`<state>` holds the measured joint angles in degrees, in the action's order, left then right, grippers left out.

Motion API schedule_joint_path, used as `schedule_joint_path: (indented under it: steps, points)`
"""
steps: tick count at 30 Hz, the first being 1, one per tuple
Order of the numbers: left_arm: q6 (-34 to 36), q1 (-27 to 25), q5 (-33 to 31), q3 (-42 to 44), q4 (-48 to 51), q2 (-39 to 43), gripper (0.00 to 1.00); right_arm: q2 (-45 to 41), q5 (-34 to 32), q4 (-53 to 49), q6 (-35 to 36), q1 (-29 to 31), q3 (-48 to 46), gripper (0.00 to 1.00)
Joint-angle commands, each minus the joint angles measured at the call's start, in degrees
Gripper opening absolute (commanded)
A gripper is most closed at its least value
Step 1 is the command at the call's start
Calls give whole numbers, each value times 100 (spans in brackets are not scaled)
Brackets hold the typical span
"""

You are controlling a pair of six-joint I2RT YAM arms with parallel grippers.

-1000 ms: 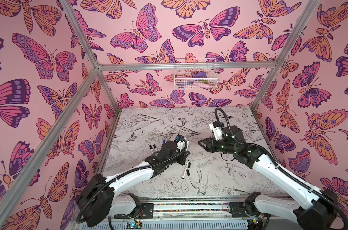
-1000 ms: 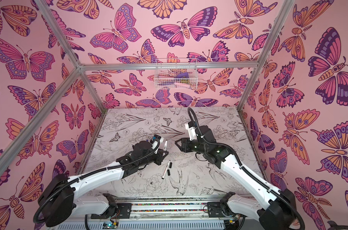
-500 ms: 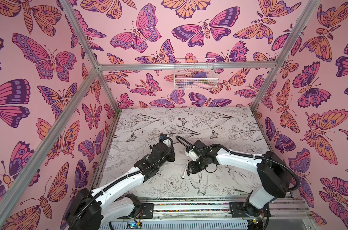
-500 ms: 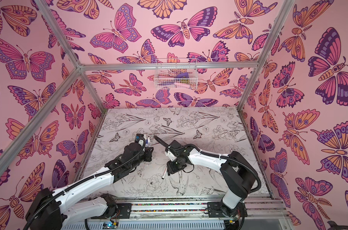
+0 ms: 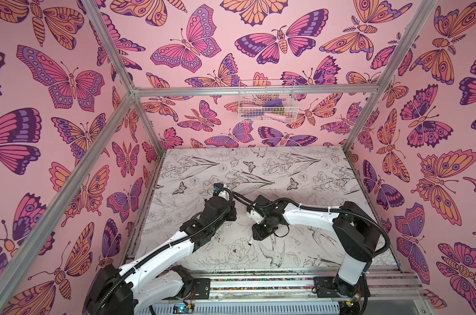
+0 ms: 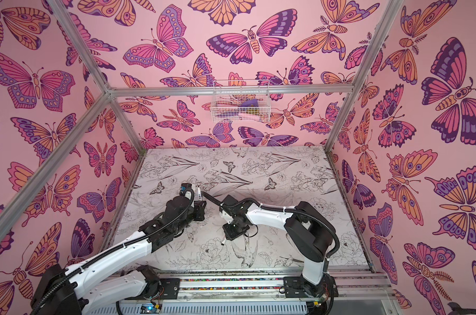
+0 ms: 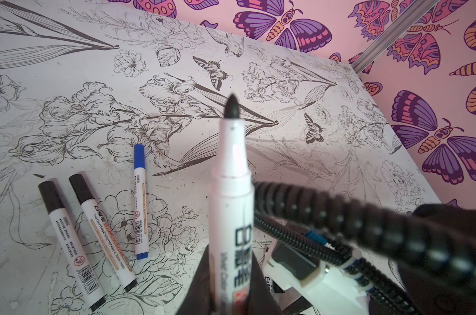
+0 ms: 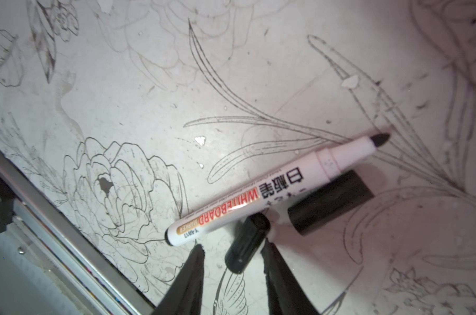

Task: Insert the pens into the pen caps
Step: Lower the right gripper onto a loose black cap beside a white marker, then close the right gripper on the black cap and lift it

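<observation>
Three capped pens (image 7: 100, 234) lay on worktop (image 7: 193, 43) by left arm. Left hand (image 7: 228, 283) was clamped on bare pen (image 7: 231, 191), tip up. Right hand (image 8: 232, 248) sat low, jaws apart, straddling black cap (image 8: 246, 242). Loose pen (image 8: 258, 188) and second cap (image 8: 331, 203) lay just beyond. Judged step: pick cap. Best centre jaws on cap's middle, squeeze square, avoid nudging loose pen.

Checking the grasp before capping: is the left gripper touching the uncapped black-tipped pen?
Touching. In the left wrist view the left gripper is shut on the barrel of the uncapped pen, with no gap at either side.
</observation>
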<state>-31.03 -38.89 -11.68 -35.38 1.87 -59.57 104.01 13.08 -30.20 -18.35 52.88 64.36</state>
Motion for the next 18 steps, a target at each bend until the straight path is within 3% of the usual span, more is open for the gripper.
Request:
schedule_joint_path:
  steps: [1,9,14,18]
  points:
    - [-76,39,-89,120,97,105,0,199,-553,-424,244,179,234,38]
    - [-5,46,-47,53,104,130,0,547,-1415,-788,320,494,453,30]
    - [41,48,47,13,100,107,0,500,-1319,-662,231,495,375,15]
    - [105,47,197,43,27,53,0,-93,-991,-478,218,464,133,8]
